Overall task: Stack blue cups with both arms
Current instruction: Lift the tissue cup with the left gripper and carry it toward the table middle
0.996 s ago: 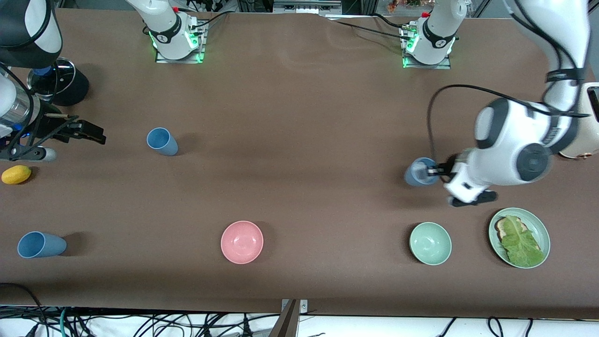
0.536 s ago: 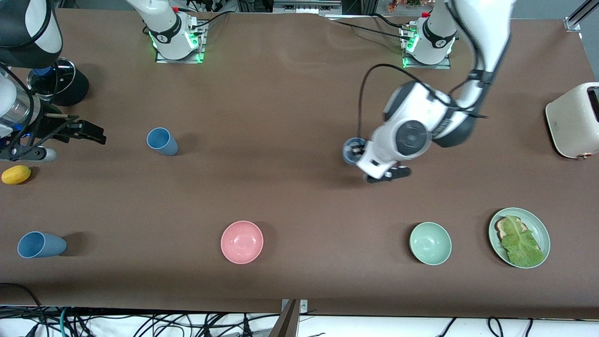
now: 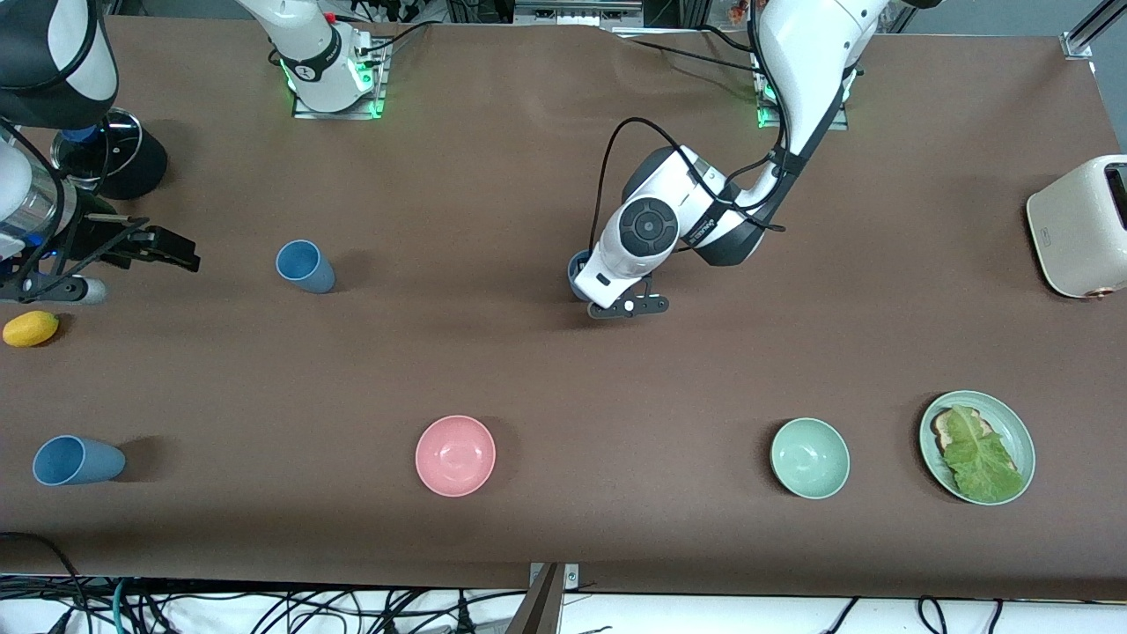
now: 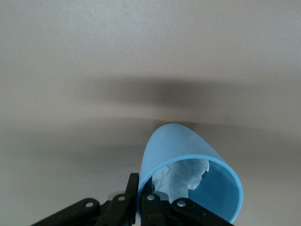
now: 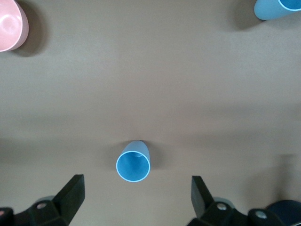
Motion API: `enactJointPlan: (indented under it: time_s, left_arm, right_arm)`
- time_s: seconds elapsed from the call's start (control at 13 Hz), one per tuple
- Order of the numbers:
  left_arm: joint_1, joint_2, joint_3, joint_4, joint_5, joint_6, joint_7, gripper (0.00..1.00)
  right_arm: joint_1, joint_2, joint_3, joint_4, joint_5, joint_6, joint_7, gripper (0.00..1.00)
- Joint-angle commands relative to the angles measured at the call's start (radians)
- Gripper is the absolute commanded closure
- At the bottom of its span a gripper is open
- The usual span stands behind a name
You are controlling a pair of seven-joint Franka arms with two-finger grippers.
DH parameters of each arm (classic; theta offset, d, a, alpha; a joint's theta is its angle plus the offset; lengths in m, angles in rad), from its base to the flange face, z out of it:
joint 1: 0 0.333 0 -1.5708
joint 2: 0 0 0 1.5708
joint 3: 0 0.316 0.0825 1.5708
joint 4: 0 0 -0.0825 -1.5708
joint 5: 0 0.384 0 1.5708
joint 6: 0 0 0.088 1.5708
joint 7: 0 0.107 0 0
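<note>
My left gripper (image 3: 588, 286) is shut on the rim of a blue cup (image 3: 578, 269) over the middle of the table. In the left wrist view one finger (image 4: 134, 188) sits outside the wall of this cup (image 4: 188, 155), the other inside, and crumpled white paper (image 4: 183, 176) lies in the cup. A second blue cup (image 3: 305, 265) stands toward the right arm's end. My right gripper (image 3: 185, 255) waits open near that end. Its wrist view shows that cup (image 5: 133, 162) upright below my right gripper (image 5: 136, 188). A third blue cup (image 3: 76, 460) stands nearest the front camera.
A pink bowl (image 3: 455, 455), a mint-green bowl (image 3: 809, 458) and a green plate (image 3: 1021, 431) with toast and lettuce sit along the front. A cream toaster (image 3: 1079, 224) is at the left arm's end. A yellow fruit (image 3: 31, 328) and a black lidded pot (image 3: 110, 163) are at the right arm's end.
My left arm has swept the held blue cup from the left arm's end to the table's middle. The right arm has not moved.
</note>
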State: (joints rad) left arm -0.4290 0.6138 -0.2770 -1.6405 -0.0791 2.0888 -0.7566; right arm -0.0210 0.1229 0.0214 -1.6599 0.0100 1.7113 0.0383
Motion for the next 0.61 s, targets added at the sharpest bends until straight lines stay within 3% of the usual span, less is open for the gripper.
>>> enactJointPlan:
  time_s: [0.0,0.31,0.38,0.46,0.54]
  left_arm:
    - [-0.002,0.009,0.009,0.016,0.037,-0.004,0.019,1.0]
    - [-0.001,0.018,0.007,0.018,0.091,-0.004,0.066,1.0]
    - [0.001,0.015,0.007,0.019,0.088,-0.004,0.066,0.77]
    - [0.006,0.011,0.007,0.021,0.088,-0.006,0.063,0.07]
    - [0.01,0.004,0.007,0.021,0.09,-0.012,0.063,0.0]
  right_arm:
    - [0.001,0.006,0.002,-0.006,-0.002,0.005,0.014,0.0]
    - [0.001,0.07,0.002,-0.003,-0.004,-0.016,-0.011,0.0]
    - [0.003,0.095,0.002,-0.004,-0.004,-0.041,-0.009,0.0]
    - [0.003,0.099,0.002,-0.026,-0.002,-0.044,-0.009,0.0]
    - [0.001,0.087,0.002,-0.07,-0.002,-0.02,-0.009,0.0]
